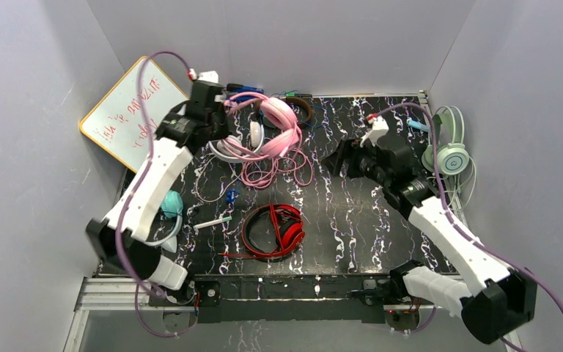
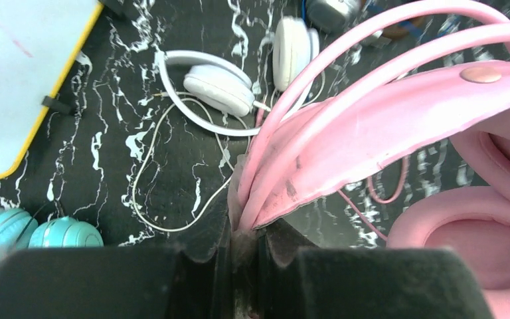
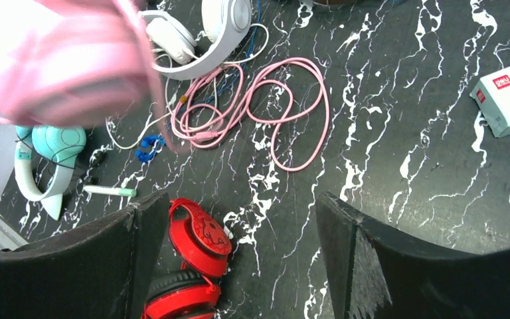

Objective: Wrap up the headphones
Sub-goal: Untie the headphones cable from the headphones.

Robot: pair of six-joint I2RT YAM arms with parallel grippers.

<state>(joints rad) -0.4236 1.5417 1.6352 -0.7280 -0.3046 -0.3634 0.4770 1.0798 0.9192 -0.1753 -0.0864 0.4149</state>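
The left end effector (image 2: pixel 244 247) is clamped tight on the headband of the pink padded over-ear headphones (image 2: pixel 398 119), holding them above the far left part of the black, white-veined marble-pattern table (image 1: pixel 352 220). Their pink cord (image 3: pixel 265 109) lies in loose loops on the table, just beside the white plastic headphones (image 2: pixel 218 90). The right end effector (image 3: pixel 236 216) hangs over the middle of the table, jaws spread wide with nothing between them. Near the front edge lie the red headphones (image 3: pixel 198 242), a cord looped round them. The teal headphones (image 1: pixel 171 205) sit at the left edge near a white marker pen (image 3: pixel 109 191); the mint green headphones (image 1: pixel 449 150) rest at the right edge. A yellow-framed whiteboard (image 1: pixel 128 121) leans at the far left, and a small white box with a red label (image 3: pixel 508 96) lies on the table
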